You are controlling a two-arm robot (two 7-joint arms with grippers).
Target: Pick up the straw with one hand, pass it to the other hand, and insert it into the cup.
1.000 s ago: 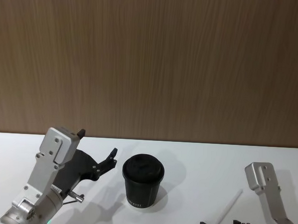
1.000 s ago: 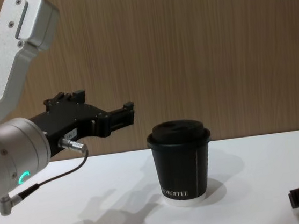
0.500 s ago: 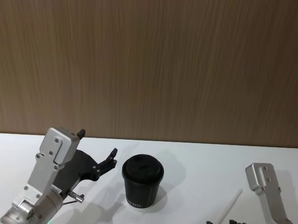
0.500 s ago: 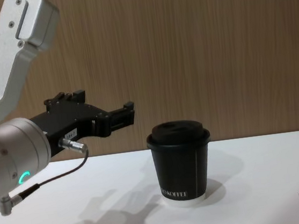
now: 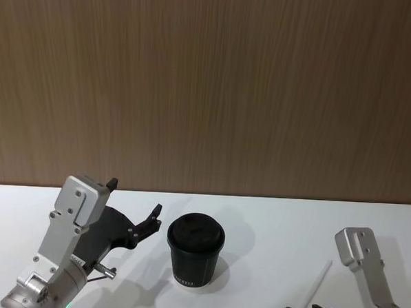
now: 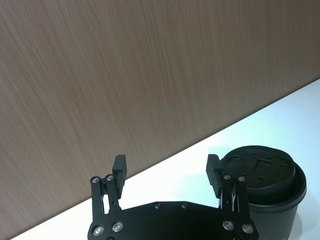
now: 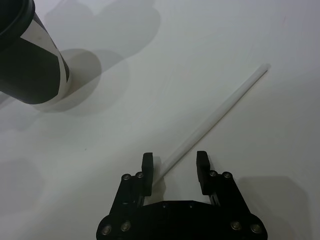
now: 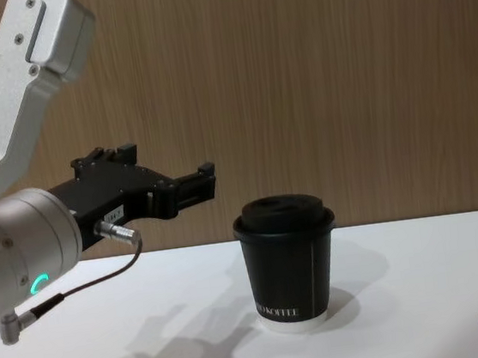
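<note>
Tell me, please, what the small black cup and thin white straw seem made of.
The small black cup looks like matte paper, judging by its side seam and white base rim; its domed lid looks moulded plastic. The thin white straw looks matte: paper or plastic, unclear.

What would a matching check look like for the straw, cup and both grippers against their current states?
Things:
1. straw
2. cup
3. left gripper
4. right gripper

States:
A. open, raised, left of the cup
B. white, lying flat
C. open, low, straddling the straw's end
D. black, upright, lidded

Pairs: 1-B, 2-D, 3-A, 4-C
</note>
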